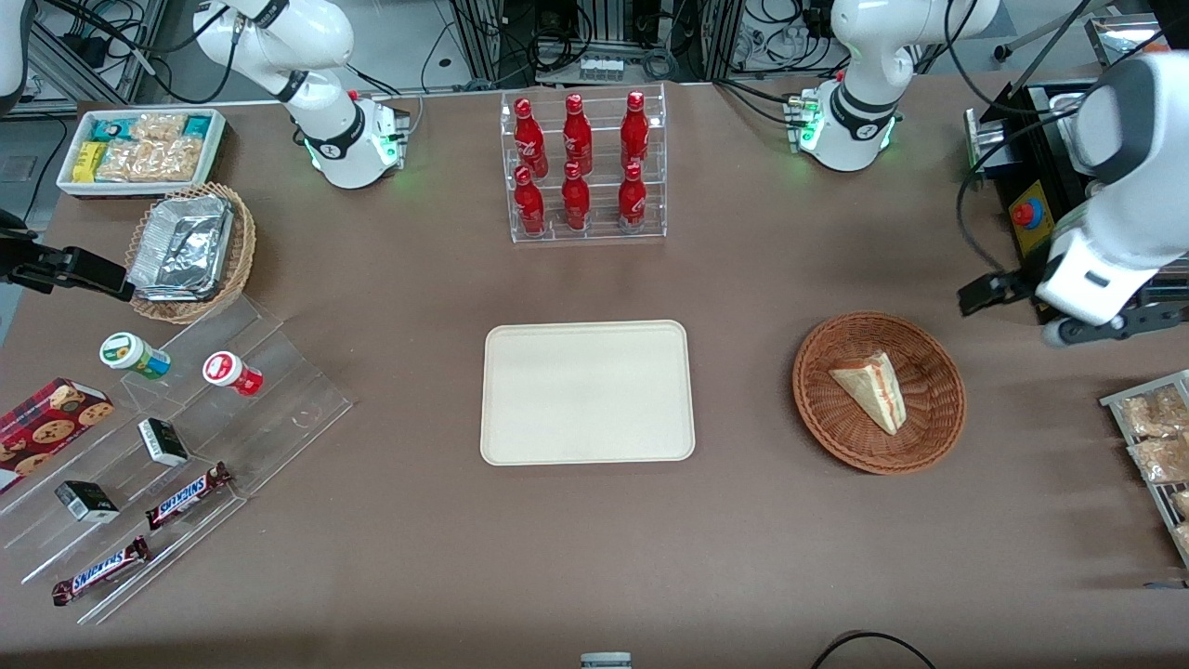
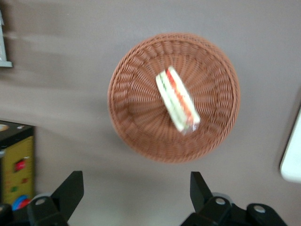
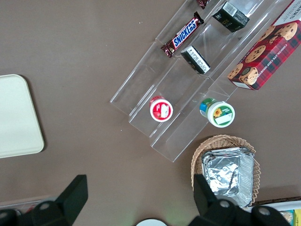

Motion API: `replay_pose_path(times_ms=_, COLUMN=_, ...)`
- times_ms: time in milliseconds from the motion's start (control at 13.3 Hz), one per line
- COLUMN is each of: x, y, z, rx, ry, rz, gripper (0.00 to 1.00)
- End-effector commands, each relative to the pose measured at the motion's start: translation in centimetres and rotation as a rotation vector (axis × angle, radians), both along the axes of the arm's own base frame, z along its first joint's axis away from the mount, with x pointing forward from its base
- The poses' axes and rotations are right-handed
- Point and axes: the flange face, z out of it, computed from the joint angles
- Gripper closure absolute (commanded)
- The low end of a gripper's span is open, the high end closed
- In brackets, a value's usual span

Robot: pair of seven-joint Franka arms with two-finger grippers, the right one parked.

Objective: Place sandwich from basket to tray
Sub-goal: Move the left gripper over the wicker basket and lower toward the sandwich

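The sandwich (image 1: pixel 873 388) lies in the round brown basket (image 1: pixel 822 409), about at the middle as the front camera sees it. Its pointed end aims at 9 o'clock, and its striped cut edge with red and green runs along the side toward 3 o'clock. The basket sits on the brown table (image 1: pixel 418 557), toward the working arm's end. The cream tray (image 1: pixel 586 391) lies flat in the middle of the table, at 9 o'clock from the basket, with a strip of bare table between them. Nothing is on the tray. The left arm's gripper (image 1: pixel 980 295) hangs over the table near the basket, at about 1 o'clock from it in the front view, and it does not touch the basket or the sandwich. In the wrist camera its two black fingers (image 2: pixel 69 190) stand wide apart with nothing between them, and the basket (image 2: pixel 136 127) with the sandwich (image 2: pixel 178 99) shows past their tips. A clear rack with six red bottles (image 1: pixel 581 165) stands at 12 o'clock from the tray, farther from the front camera.
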Motion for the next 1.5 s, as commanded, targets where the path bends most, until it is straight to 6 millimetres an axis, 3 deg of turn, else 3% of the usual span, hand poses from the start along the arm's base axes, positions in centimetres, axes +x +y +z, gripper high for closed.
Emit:
replay_pose_path(times_ms=0, x=0.2, y=-1.9, z=-3.5, rx=0.012, ry=-0.021, rz=0.120, gripper=0.00)
replay_pose_path(times_ms=375, x=1.9, y=-4.7, z=-9.8, rx=0.012, ry=0.001, rz=0.291, gripper=0.00)
replay_pose_path(times_ms=900, x=3.0, y=-5.0, z=-14.9, rx=0.004, ry=0.010, rz=0.375, gripper=0.00)
replay_pose_path(times_ms=1425, x=0.8, y=-5.0, z=-19.4, rx=-0.018, ry=-0.048, rz=0.400, gripper=0.00)
